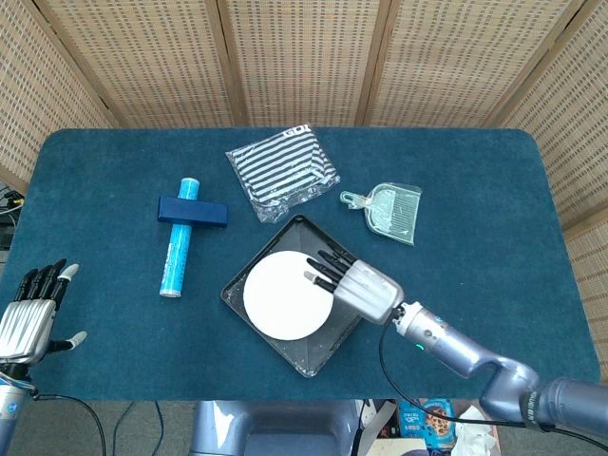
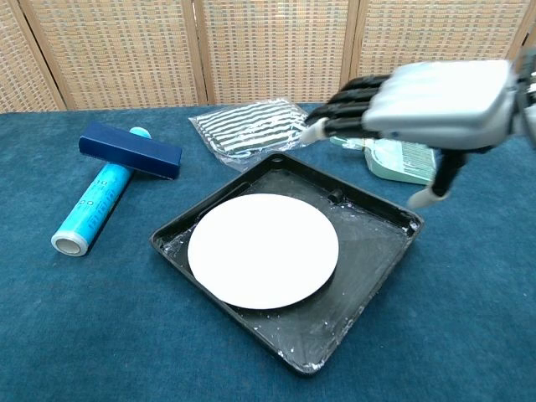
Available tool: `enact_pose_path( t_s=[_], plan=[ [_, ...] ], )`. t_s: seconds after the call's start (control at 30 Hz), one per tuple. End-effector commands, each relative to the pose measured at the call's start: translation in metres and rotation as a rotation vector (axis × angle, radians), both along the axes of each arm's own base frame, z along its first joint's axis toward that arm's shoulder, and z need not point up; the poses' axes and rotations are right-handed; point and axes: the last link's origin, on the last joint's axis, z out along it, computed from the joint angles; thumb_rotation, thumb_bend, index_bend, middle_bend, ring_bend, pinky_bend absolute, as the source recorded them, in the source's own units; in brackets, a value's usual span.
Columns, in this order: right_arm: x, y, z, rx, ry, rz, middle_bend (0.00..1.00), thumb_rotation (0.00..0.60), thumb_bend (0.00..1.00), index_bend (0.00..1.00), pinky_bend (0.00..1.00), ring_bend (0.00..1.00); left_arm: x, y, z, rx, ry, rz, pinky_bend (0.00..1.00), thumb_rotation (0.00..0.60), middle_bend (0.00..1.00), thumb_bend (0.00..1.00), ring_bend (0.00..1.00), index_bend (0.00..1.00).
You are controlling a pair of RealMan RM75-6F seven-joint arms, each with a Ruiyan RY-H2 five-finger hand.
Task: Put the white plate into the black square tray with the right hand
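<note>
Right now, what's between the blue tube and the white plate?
In the head view, just bare blue tablecloth and the black tray's rim separate the blue tube from the white plate.

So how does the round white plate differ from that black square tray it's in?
The round white plate is smooth and clean; the black square tray is angular, raised-rimmed and speckled with white residue. The plate is smaller, lying flat inside the tray toward its left side. The tray rests flat on the table.

The right hand (image 2: 435, 105) is blurred in the chest view, its wrist cut off by the frame edge. In the head view it hides part of the black square tray (image 1: 249, 269). The left hand (image 1: 28, 318) sits partly beyond that view's left border.
</note>
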Motion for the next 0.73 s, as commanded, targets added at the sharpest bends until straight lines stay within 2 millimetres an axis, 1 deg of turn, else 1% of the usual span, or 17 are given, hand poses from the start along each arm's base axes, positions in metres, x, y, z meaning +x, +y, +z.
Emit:
enact_pose_path(
  t_s=[0.03,0.17,0.23,0.33,0.57,0.73],
  plan=[
    [-0.032,0.005,0.025,-0.065,0.017,-0.047,0.00,0.600,0.00,0.00,0.00,0.00,0.002,-0.002,0.001,0.005,-0.006,-0.009,0.00,0.600,0.00,0.00,0.00,0.00],
    [-0.070,0.009,0.052,-0.150,-0.014,-0.122,0.00,0.600,0.00,0.00,0.00,0.00,0.004,-0.006,0.004,0.017,-0.011,-0.028,0.00,0.600,0.00,0.00,0.00,0.00],
    [-0.090,0.013,0.064,-0.206,-0.068,-0.180,0.00,0.600,0.00,0.00,0.00,0.00,0.005,-0.007,0.005,0.029,-0.011,-0.039,0.00,0.600,0.00,0.00,0.00,0.00],
    [-0.117,0.022,0.075,-0.276,-0.165,-0.273,0.00,0.600,0.00,0.00,0.00,0.00,0.007,-0.010,0.006,0.050,-0.015,-0.055,0.00,0.600,0.00,0.00,0.00,0.00],
    [-0.162,0.051,0.085,-0.419,-0.319,-0.421,0.00,0.600,0.00,0.00,0.00,0.00,0.010,-0.016,0.007,0.070,-0.022,-0.075,0.00,0.600,0.00,0.00,0.00,0.00],
    [-0.178,0.071,0.082,-0.478,-0.418,-0.512,0.00,0.600,0.00,0.00,0.00,0.00,0.010,-0.018,0.008,0.074,-0.029,-0.073,0.00,0.600,0.00,0.00,0.00,0.00]
  ],
)
